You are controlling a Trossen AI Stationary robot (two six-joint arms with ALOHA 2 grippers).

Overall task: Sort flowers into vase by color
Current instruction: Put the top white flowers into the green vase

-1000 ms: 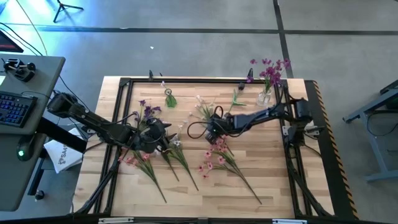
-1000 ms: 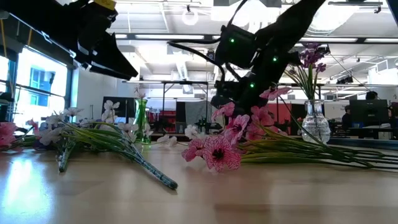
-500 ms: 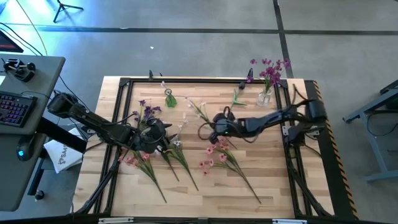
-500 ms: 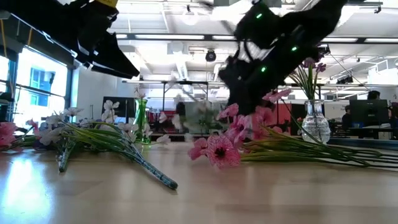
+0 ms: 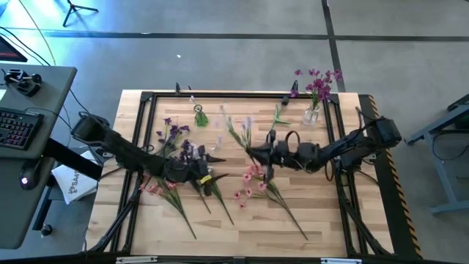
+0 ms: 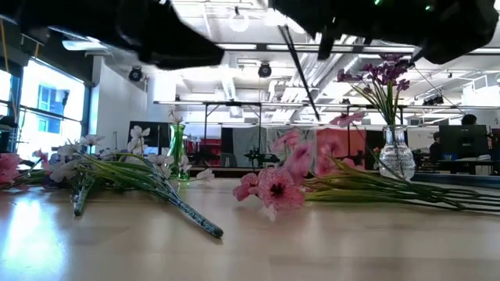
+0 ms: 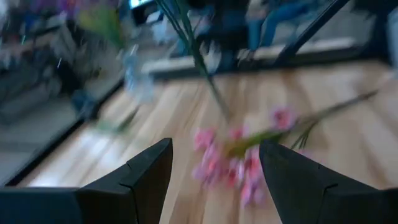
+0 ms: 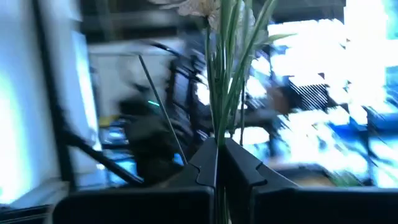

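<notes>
R gripper (image 5: 258, 152) is clamping thin green stems of white sprig (image 8: 214, 37), blossoms pale. L gripper (image 7: 214, 177) is hanging w/ fingers apart; pink sprigs (image 7: 239, 165) are lying ahead on blond plank table (image 5: 322, 205).

Motion blur smears the pink flowers (image 7: 239, 168) in the left wrist view; the lifted sprig's (image 8: 225, 74) blossoms are cut off.

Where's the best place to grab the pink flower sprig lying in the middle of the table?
Take the pink sprig by its bare green stem, probably from straight above, claw across it. It lies flat, and the stem slants clear of the blossoms and of the right claw, which is shut on a white sprig.
</notes>
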